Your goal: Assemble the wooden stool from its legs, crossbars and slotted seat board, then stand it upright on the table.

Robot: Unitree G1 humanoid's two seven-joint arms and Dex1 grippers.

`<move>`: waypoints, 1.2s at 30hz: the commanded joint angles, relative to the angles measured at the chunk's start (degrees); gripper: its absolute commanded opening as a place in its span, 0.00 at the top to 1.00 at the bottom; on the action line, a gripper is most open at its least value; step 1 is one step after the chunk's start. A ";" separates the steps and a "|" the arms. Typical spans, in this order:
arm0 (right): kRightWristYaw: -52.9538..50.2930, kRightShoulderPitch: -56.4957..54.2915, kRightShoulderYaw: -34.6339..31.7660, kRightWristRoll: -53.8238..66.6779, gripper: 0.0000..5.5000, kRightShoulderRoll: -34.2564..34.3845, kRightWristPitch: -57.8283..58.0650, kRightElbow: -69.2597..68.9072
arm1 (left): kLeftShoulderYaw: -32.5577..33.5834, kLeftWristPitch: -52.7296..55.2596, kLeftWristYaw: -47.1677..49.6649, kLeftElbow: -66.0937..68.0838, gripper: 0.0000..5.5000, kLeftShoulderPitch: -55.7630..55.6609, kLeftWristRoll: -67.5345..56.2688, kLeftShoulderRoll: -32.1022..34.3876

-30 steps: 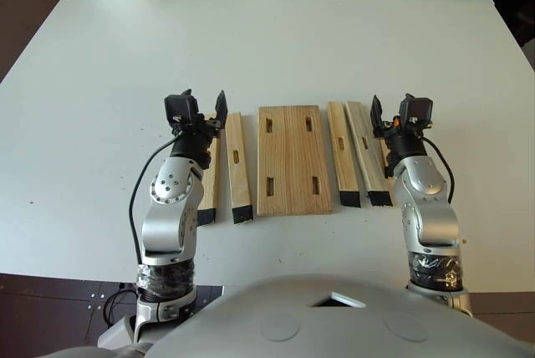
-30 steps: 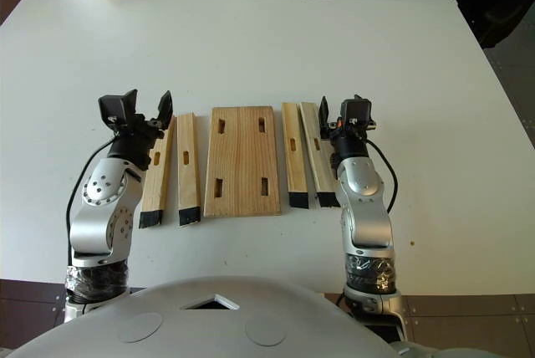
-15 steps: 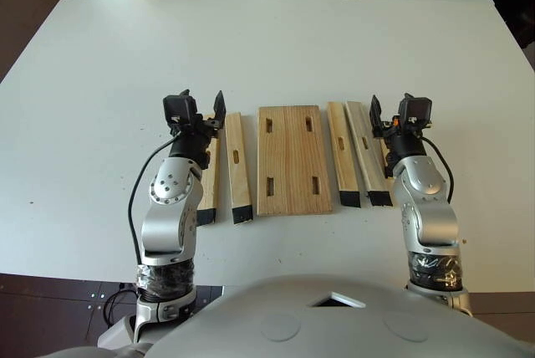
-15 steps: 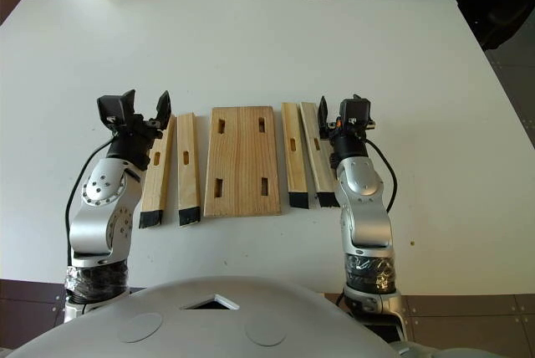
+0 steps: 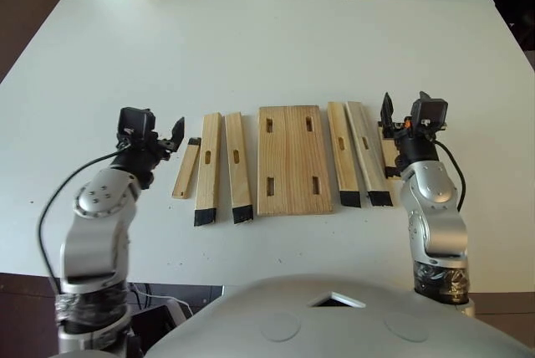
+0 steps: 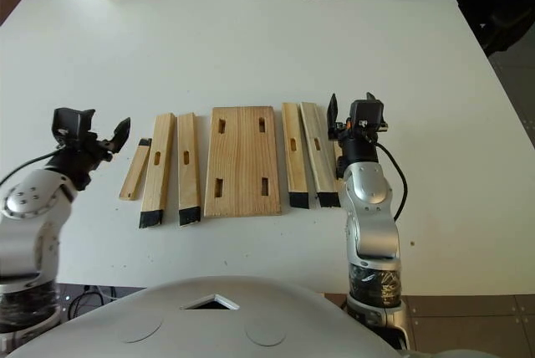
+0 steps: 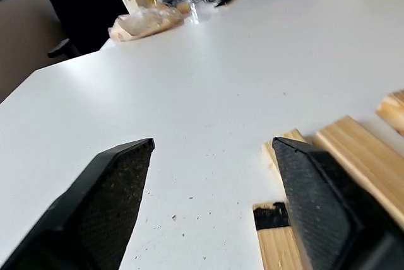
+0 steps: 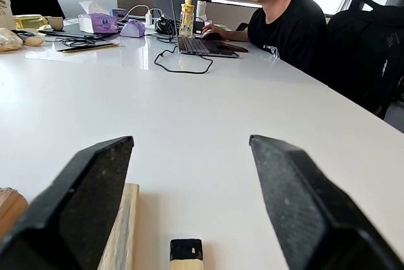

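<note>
Left claw (image 5: pixel 157 130) is spread wide with nothing in it, hanging just outboard of the short left crossbar (image 5: pixel 186 168) and not touching it as far as I can tell. Right claw (image 5: pixel 405 111) is wide open and empty too, parked over the right crossbar (image 5: pixel 389 154). Going outward, everything lies flat in one row on the white table (image 5: pixel 276 48): outer left leg (image 5: pixel 207 167), inner left leg (image 5: pixel 239 166), the slotted seat board (image 5: pixel 290 159) dead centre, then inner right leg (image 5: pixel 338 153) and outer right leg (image 5: pixel 365 153). So progress is basically zero imo. Nothing is joined to anything, and fitting the legs, adding the crossbars and standing the stool up is all left to do. Hard bits: the right crossbar is mostly tucked under the right claw and wrist, so I can't see its whole length. I also can't judge how high either claw sits off the table.
</note>
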 commanded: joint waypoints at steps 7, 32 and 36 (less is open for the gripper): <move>-3.69 4.03 0.19 -1.02 0.38 4.10 0.68 -3.42 | 1.69 10.79 -10.15 -1.05 0.37 8.46 -4.67 10.41; -3.75 2.51 -0.46 -1.00 0.39 3.92 0.95 -1.78 | -2.61 7.61 -6.83 7.99 0.50 13.90 -2.30 6.69; -3.30 1.82 -0.80 -0.78 0.39 3.47 1.41 -1.76 | -2.65 4.94 -5.08 8.81 0.61 15.27 -1.74 4.33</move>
